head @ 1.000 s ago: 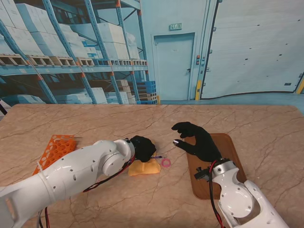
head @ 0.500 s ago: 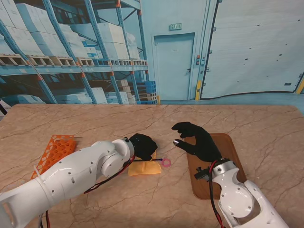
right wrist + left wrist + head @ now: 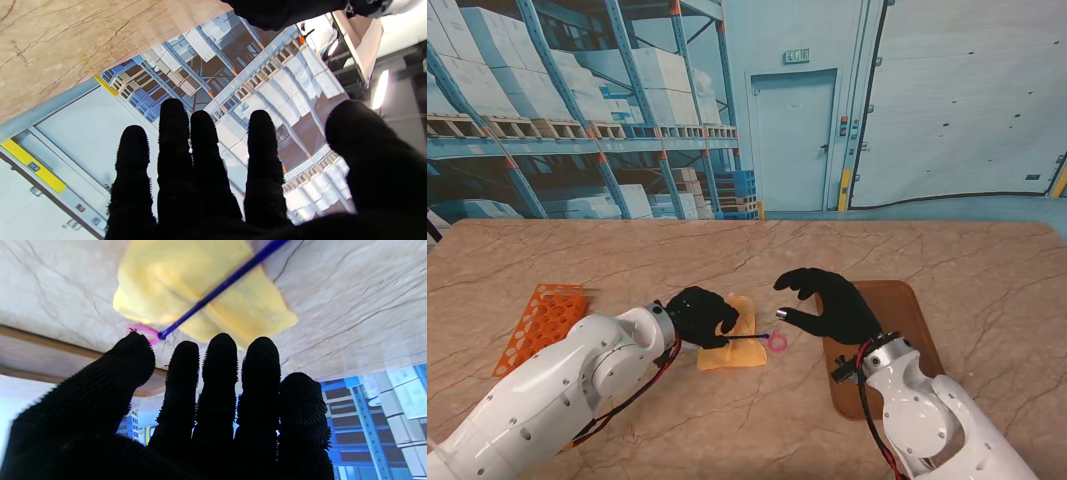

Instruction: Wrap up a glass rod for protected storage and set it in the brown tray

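The yellow cloth lies on the table, toward its near edge. The glass rod lies across the cloth, its tip at a pink ring. The left hand hovers over the cloth's left side, fingers extended, holding nothing. The right hand is spread wide and empty, between the ring and the brown tray. An orange rack sits near the left edge.
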Robot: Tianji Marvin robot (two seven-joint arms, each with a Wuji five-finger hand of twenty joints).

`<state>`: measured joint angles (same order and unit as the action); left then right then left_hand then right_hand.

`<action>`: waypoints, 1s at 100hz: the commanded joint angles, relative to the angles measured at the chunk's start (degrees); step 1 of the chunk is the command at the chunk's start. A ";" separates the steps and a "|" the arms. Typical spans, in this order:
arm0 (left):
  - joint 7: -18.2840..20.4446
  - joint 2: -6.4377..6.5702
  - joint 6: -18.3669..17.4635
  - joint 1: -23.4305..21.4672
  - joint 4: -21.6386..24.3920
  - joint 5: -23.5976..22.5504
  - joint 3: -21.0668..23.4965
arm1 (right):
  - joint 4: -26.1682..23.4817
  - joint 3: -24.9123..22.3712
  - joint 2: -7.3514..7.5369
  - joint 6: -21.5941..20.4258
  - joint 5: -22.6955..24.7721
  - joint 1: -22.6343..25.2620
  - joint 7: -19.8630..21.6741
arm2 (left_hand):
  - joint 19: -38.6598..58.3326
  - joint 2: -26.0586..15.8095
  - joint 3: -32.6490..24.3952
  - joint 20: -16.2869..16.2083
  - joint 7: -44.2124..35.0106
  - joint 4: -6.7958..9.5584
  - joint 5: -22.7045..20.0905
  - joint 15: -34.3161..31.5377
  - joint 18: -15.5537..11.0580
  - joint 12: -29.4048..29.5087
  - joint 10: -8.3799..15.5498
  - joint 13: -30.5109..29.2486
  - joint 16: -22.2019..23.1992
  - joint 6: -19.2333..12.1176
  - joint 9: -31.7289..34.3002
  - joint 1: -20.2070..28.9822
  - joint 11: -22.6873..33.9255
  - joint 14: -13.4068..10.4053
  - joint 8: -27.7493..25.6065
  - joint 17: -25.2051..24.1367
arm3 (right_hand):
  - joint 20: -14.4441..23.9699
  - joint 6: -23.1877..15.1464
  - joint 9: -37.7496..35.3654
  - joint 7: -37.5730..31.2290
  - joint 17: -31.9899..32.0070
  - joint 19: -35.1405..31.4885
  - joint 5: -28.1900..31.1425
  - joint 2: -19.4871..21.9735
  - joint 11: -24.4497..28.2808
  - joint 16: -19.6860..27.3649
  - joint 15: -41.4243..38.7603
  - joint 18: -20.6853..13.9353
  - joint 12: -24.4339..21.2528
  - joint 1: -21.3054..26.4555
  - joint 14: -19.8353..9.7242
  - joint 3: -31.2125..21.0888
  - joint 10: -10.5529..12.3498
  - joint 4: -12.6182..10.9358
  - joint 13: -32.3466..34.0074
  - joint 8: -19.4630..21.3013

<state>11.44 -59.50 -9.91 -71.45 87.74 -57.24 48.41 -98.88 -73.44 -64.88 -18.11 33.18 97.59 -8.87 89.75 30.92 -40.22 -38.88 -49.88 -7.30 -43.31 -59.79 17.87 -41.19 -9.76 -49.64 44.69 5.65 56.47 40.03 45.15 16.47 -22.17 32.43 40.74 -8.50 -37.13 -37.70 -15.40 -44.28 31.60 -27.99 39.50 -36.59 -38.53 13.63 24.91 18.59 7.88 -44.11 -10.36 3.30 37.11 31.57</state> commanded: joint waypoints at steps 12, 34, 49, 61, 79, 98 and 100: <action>0.53 1.56 -1.52 -5.92 2.33 -5.28 2.84 | -1.39 0.46 1.19 -2.31 2.60 0.25 2.54 | -4.33 -2.12 1.22 -2.75 4.78 0.59 2.92 4.48 1.62 1.44 -1.94 5.65 1.20 -0.83 -5.49 -2.05 -4.78 1.67 -2.42 -5.61 | 1.04 -0.43 -1.43 -1.19 -0.55 -2.61 2.24 -2.17 2.36 -1.64 -3.39 -0.12 1.18 0.21 -0.16 -1.97 -0.15 -1.17 1.55 0.63; -1.99 1.71 -1.21 -9.49 3.45 -8.52 4.11 | -0.50 1.22 2.31 -2.99 8.49 -0.03 4.25 | -7.18 -4.21 2.51 -5.70 8.40 3.34 6.43 6.53 1.02 -0.32 -3.05 10.18 2.72 1.21 -11.58 -9.44 -5.65 1.78 -6.19 -9.38 | 0.81 -0.49 -0.82 -2.16 -0.95 -4.71 3.66 -2.75 4.18 -2.76 -6.01 -0.43 2.13 0.62 -0.38 -2.19 -0.31 -1.06 0.98 1.04; -5.18 1.20 3.64 -9.53 2.84 -8.42 1.43 | 2.31 4.22 2.41 -0.46 11.68 -1.95 2.63 | -7.24 -4.34 6.15 -6.84 6.99 3.38 6.80 5.50 1.65 -2.23 -3.85 10.15 3.44 2.41 -11.44 -11.92 -3.89 2.88 -8.19 -9.08 | 0.01 -0.18 2.06 -2.99 -0.47 -7.82 2.87 -3.65 6.60 -3.11 -8.29 -1.28 2.93 1.39 -0.51 -2.92 -1.01 -1.02 -1.31 1.37; -6.33 1.19 5.17 -8.34 1.92 -9.41 -1.01 | 3.79 5.97 2.95 0.84 15.20 -3.36 2.81 | -7.17 -3.93 6.57 -7.07 6.73 3.61 7.21 4.96 1.80 -2.49 -3.87 10.09 3.54 2.82 -11.66 -11.73 -3.50 2.80 -8.46 -8.74 | -0.35 -0.06 3.18 -3.18 -0.44 -11.02 1.88 -4.12 8.43 -3.72 -10.97 -2.27 3.46 1.82 -0.64 -3.22 -1.25 -0.96 -2.09 1.20; -7.69 1.44 5.70 -6.13 0.05 -11.41 -4.09 | 6.07 8.87 3.10 2.85 16.80 -5.63 2.34 | -6.60 -3.53 5.07 -7.19 4.45 3.96 7.22 4.00 1.64 -3.06 -3.43 9.14 3.44 2.65 -10.97 -10.48 -2.13 2.52 -9.71 -7.60 | -0.79 0.34 4.20 -3.57 -0.05 -13.62 1.34 -4.97 10.23 -4.31 -13.29 -2.86 4.25 2.71 -0.52 -3.78 -1.74 -0.96 -2.91 1.06; -11.38 1.51 7.28 -4.13 -2.30 -13.51 -6.95 | 8.52 11.73 3.24 3.71 19.80 -8.07 0.07 | -0.98 1.10 -1.58 -6.09 -3.83 0.17 6.60 -2.73 -0.20 -5.14 -1.64 3.26 4.46 -0.52 -6.15 0.05 3.74 0.35 -5.78 -1.14 | -1.65 0.86 5.32 -4.88 0.25 -16.28 1.62 -6.59 12.76 -4.62 -15.83 -3.28 5.07 4.35 -0.69 -6.16 -2.12 -0.83 -3.56 1.06; -11.71 1.46 7.52 -3.96 -2.56 -13.36 -7.19 | 8.74 12.00 3.25 3.75 20.07 -8.31 -0.16 | -0.47 1.42 -1.59 -5.94 -4.39 -0.10 6.54 -3.41 -0.20 -5.46 -1.56 2.78 4.70 -0.54 -5.75 1.12 4.32 0.29 -5.08 -0.58 | -1.80 0.85 5.45 -5.02 0.31 -16.53 1.66 -6.76 13.03 -4.61 -16.07 -3.34 5.14 4.57 -0.75 -6.60 -2.17 -0.80 -3.68 1.04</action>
<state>0.15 -57.74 -3.18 -75.54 85.97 -71.24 41.55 -90.51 -62.03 -61.43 -14.38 53.11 89.79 -8.92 85.23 29.24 -39.97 -44.73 -50.60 -5.52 -37.42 -60.09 18.05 -45.07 -11.72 -44.26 47.48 6.02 48.81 37.55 46.31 17.50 -29.04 29.71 39.91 -8.42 -33.44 -41.62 -15.97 -58.49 34.05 -32.53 50.69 -40.37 -52.50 11.91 28.90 21.71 7.68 -48.45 -11.54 3.50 35.43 32.25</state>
